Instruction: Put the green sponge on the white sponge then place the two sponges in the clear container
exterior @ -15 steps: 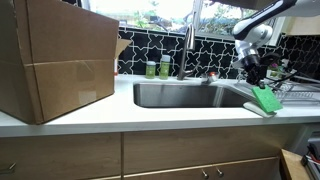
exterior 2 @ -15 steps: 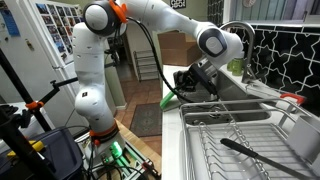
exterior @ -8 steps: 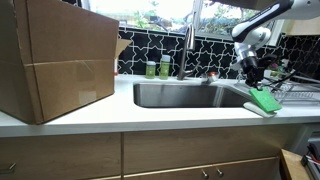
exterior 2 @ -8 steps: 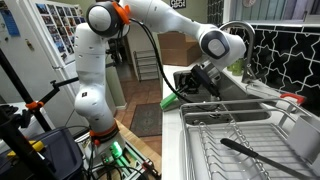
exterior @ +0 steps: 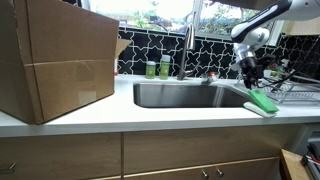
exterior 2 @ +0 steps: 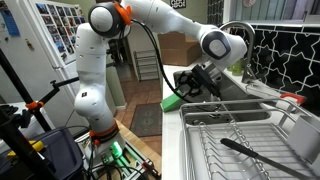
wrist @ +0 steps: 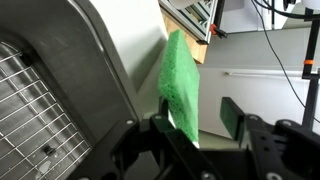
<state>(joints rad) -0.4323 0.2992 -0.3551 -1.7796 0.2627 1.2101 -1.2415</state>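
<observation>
Green sponge (exterior: 265, 101) is resting tilted on the white sponge just beside the sink (exterior: 180, 95), directly under the gripper (wrist: 196, 118). In the wrist view the jaws are standing apart, with a gap showing beside the sponge, so stacking is judged nearly complete. The white sponge is showing as a white strip under the green sponge. The next move is calling for a grasp spanning both sponges. No clear container is showing. A cardboard box (exterior: 55, 65) is occupying the counter's far end.

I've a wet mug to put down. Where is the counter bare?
Bare: the front counter strip between the cardboard box and the green sponge, and the sink basin itself. Crowded: the dish rack end, where the hand is at the sponge; two green bottles stand behind the sink.
</observation>
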